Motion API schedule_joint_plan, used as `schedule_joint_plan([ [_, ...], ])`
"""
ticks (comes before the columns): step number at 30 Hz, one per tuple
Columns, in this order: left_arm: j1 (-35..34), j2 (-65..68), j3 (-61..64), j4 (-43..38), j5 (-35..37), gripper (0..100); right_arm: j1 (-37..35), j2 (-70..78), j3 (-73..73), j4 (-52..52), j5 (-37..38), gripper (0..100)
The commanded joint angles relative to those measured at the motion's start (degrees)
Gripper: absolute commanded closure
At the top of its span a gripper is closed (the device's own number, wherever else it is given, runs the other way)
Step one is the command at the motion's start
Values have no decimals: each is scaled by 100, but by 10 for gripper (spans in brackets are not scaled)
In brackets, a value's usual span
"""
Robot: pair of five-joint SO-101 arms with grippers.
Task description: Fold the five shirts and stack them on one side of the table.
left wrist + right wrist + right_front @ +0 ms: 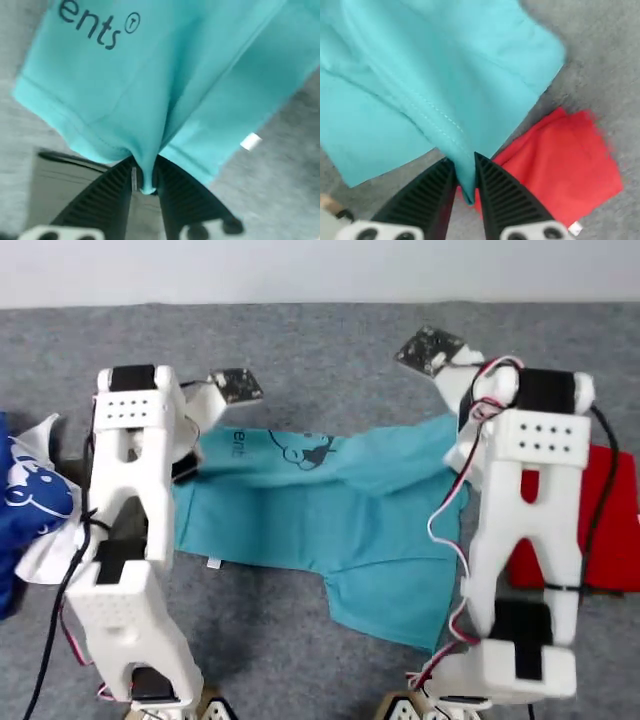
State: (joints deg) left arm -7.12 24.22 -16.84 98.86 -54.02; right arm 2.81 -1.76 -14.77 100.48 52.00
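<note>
A teal shirt [300, 505] with dark print lies spread on the grey table between the two arms, partly folded over lengthwise. My left gripper [145, 182] is shut on a pinched fold of the teal shirt [165, 75] at its left edge. My right gripper [465, 185] is shut on a fold of the teal shirt [420, 75] at its right edge. A folded red shirt [610, 530] lies at the table's right side, under the right arm; the right wrist view has the red shirt [560, 165] just past the teal cloth. A blue and white shirt [30, 505] sits bunched at the far left.
The two white arms [130, 540] stand over the table's near half. Bare grey table [300, 350] lies beyond the teal shirt. A white tag [250, 141] pokes out of the teal shirt's hem.
</note>
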Motion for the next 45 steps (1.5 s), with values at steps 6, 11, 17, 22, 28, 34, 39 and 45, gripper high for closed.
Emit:
schedule_joint_plan([
  [6, -62, -598, 910, 167, -53, 991, 66, -2035, 2391, 242, 316, 987],
  [11, -141, -589, 919, 149, -62, 987, -48, -2870, 3622, 233, 299, 987],
  [17, -378, -589, 936, 167, -70, 969, -207, -3477, 4651, 224, 299, 987],
  [22, -396, -589, 1270, 167, -79, 949, -207, -3697, 5073, 110, 299, 987],
  [28, -422, -651, 1235, 158, 352, 848, -163, -3732, 5134, 242, 290, 871],
  [34, -431, -932, 1226, 158, 396, 837, -75, -3732, 4659, 242, -141, 777],
  [39, -387, -1644, 1174, 149, 404, 840, -40, -3662, 3956, 207, -149, 778],
  [45, -334, -1793, 629, 35, 1547, 880, -75, -3662, 3877, -699, -158, 887],
])
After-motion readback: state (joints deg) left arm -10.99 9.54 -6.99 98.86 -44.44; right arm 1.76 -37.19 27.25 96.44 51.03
